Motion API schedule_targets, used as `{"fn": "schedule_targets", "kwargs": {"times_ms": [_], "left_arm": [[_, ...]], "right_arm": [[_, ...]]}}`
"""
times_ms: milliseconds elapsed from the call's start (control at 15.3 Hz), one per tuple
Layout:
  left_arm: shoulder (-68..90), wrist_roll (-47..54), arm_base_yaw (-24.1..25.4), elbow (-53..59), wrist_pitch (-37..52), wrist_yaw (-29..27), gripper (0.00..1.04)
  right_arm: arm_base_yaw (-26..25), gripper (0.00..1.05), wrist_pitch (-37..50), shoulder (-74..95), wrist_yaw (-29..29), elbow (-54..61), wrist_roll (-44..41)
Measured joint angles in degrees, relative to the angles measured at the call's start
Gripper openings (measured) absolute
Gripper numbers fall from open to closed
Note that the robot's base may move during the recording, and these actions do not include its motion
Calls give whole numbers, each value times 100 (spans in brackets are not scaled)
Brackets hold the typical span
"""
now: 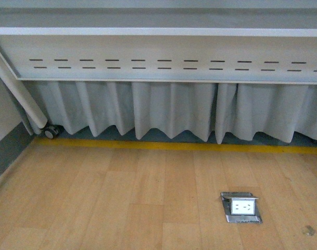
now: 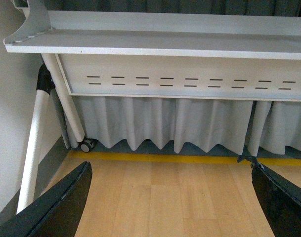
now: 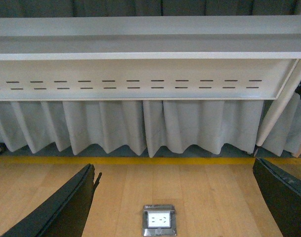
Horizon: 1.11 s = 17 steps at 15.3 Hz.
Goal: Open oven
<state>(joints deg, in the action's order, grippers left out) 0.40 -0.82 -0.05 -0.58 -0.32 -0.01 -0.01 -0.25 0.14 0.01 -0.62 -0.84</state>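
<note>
Both black curved-fingered grippers, left (image 2: 172, 202) and right (image 3: 175, 202), are spread wide over pale wood-plank flooring (image 1: 122, 203). A square metal floor socket (image 1: 241, 207) stands popped up. Pleated grey curtain (image 1: 168, 112) hangs beyond.

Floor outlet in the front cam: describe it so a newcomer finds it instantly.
Start at the long white table with the pleated grey curtain hanging beneath it, then come down past the yellow floor stripe onto the wooden floor. The floor outlet is set into the boards toward the right side of the front view. It is a square silver frame, lid flipped up, white socket face inside.
</note>
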Motion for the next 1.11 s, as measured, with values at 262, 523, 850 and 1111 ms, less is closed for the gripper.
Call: {"fn": "schedule_targets", "kwargs": {"times_ms": [262, 523, 850, 1111], "left_arm": [[0, 0, 0, 0, 2, 0, 98], [0, 0, 0, 0, 4, 0, 98], [0, 0, 0, 0, 4, 0, 98], [0, 0, 0, 0, 7, 0, 98]], "right_arm": [[0, 98, 0, 0, 0, 0, 0], [0, 98, 2, 0, -2, 0, 0], [0, 98, 2, 2, 0, 0, 0], [0, 98, 2, 2, 0, 0, 0]]}}
